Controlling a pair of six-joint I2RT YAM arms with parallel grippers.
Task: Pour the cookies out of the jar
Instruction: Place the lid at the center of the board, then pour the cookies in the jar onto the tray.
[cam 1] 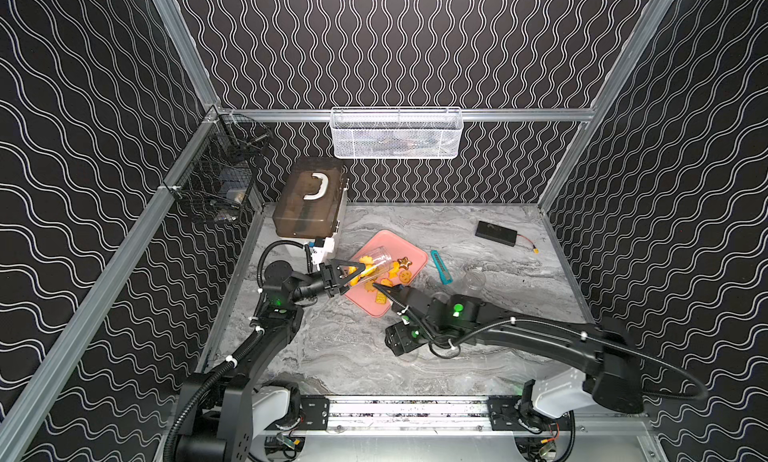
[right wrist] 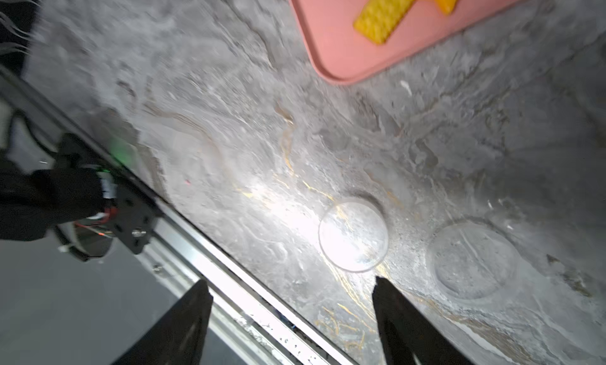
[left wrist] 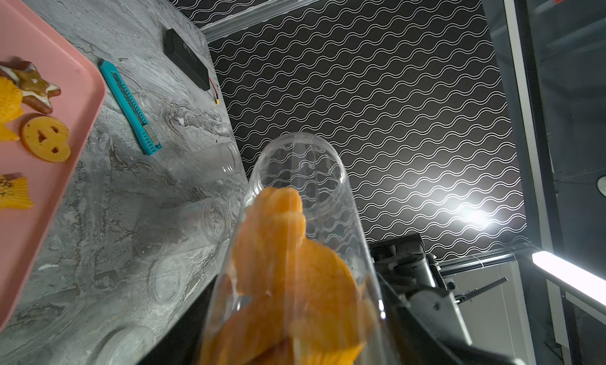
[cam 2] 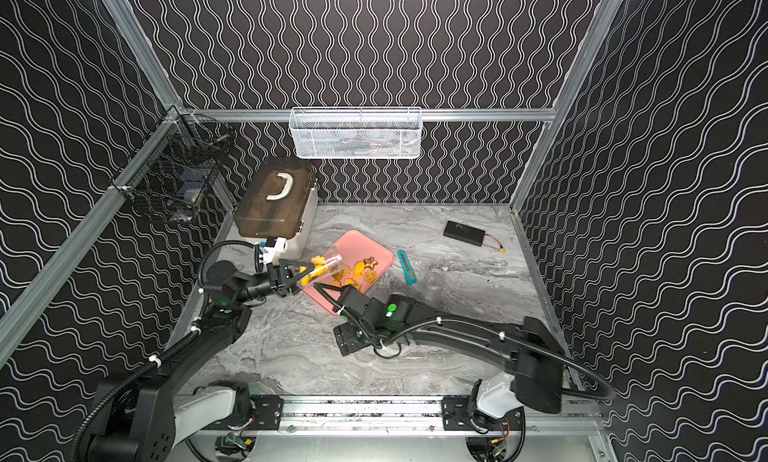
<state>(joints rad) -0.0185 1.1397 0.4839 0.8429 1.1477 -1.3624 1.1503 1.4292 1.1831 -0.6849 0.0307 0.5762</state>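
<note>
My left gripper (cam 1: 359, 273) (cam 2: 307, 273) is shut on the base of a clear jar (cam 1: 376, 264) (cam 2: 328, 262) (left wrist: 305, 169). The jar lies tilted, its mouth over a pink tray (cam 1: 415, 254) (cam 2: 353, 242). Orange-yellow cookies (left wrist: 288, 265) still sit inside the jar near its base. Other cookies (cam 1: 395, 275) (cam 2: 357, 273) (left wrist: 46, 138) lie on the tray, among them a brown star and a yellow rectangle (right wrist: 383, 14). My right gripper (cam 1: 384, 291) (cam 2: 328, 291) (right wrist: 292, 283) hovers open at the tray's near edge with nothing between its fingers.
A teal utility knife (cam 1: 441, 267) and an empty clear jar (cam 1: 473, 279) lie right of the tray. A black battery pack (cam 1: 496, 231) sits at the back right, a brown-lidded box (cam 1: 309, 202) at the back left. Clear round lids (right wrist: 353, 235) rest on the table.
</note>
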